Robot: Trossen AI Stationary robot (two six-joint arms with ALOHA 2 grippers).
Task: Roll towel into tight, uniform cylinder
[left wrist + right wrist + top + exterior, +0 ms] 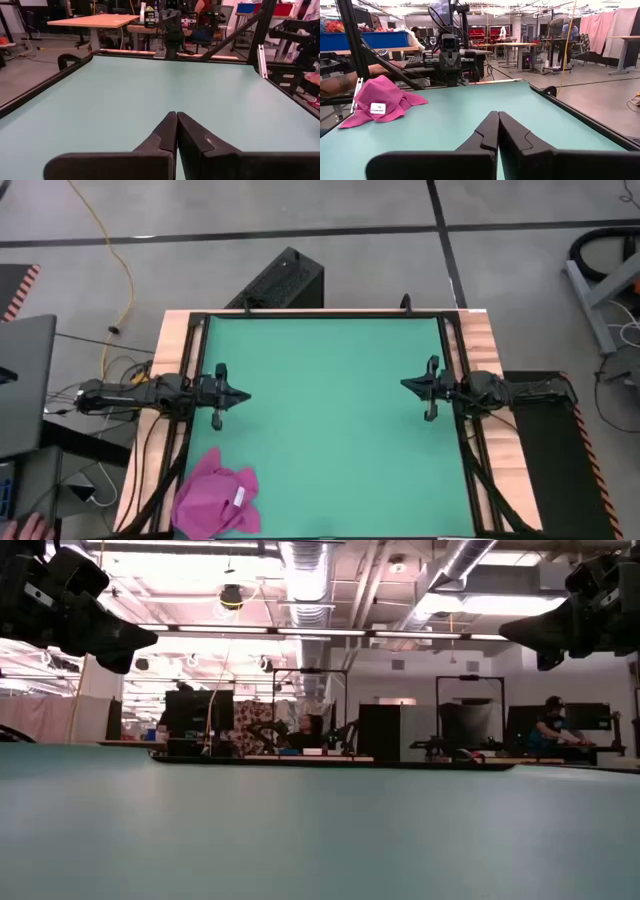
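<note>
The magenta-pink towel lies crumpled in a heap at the near left corner of the green mat, partly over the mat's left edge, its white tag facing up. It also shows in the right wrist view. My left gripper hovers shut above the mat's left side, farther from the near edge than the towel. My right gripper hovers shut above the mat's right side, far from the towel. Both are empty; their fingers meet in the wrist views.
A black frame and wooden boards border the mat on the left, right and far sides. A person's hand shows off the table at the near left. A laptop stands left of the table.
</note>
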